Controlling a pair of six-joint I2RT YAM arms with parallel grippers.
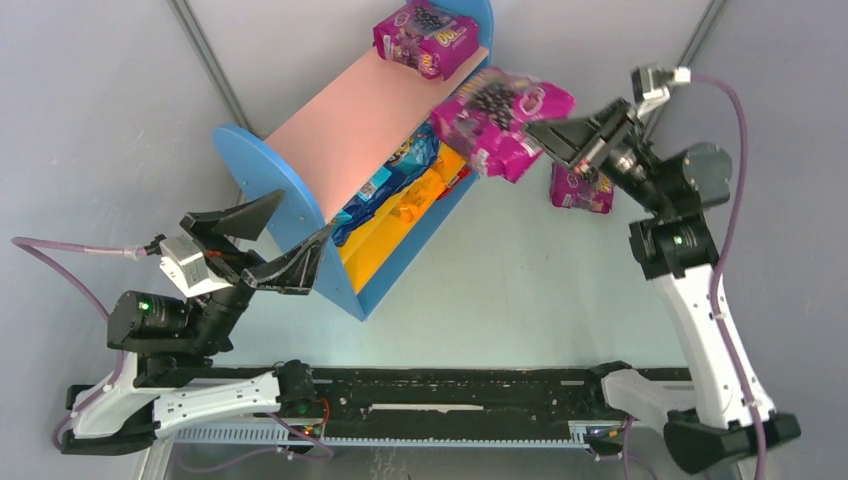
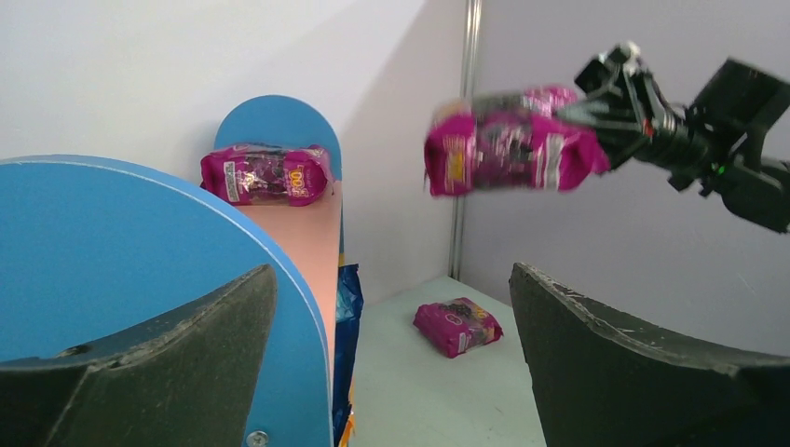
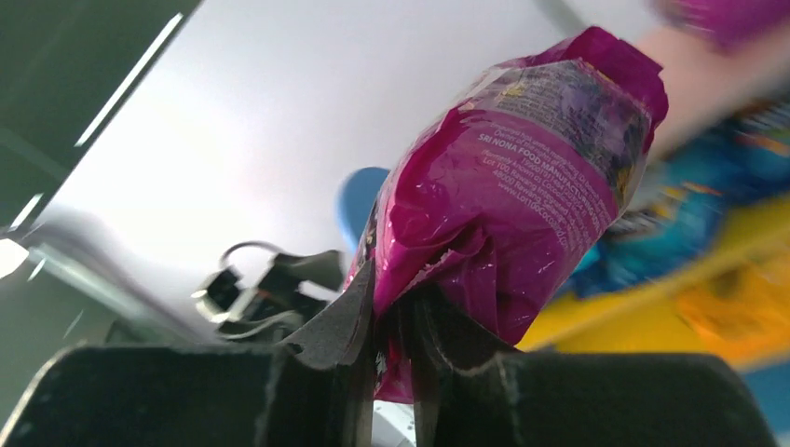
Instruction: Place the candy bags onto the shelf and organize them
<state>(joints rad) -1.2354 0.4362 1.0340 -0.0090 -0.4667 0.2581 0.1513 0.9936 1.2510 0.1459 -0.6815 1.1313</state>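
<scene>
Candy bag (image 1: 497,118), purple, pinched at one end by right claw (image 1: 545,135), airborne. Its long axis runs left toward pink top board (image 1: 350,135) of shelf (image 1: 255,165), just beside. Left claw (image 1: 303,215) wide, empty, farther off.

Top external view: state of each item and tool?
Left tool, open, empty.
Right tool, shut on held purple bag, airborne.
Shelved purple bag, lying on shelf top.
Loose purple bag, lying on table.
Blue bags, on lower shelf board.
</scene>
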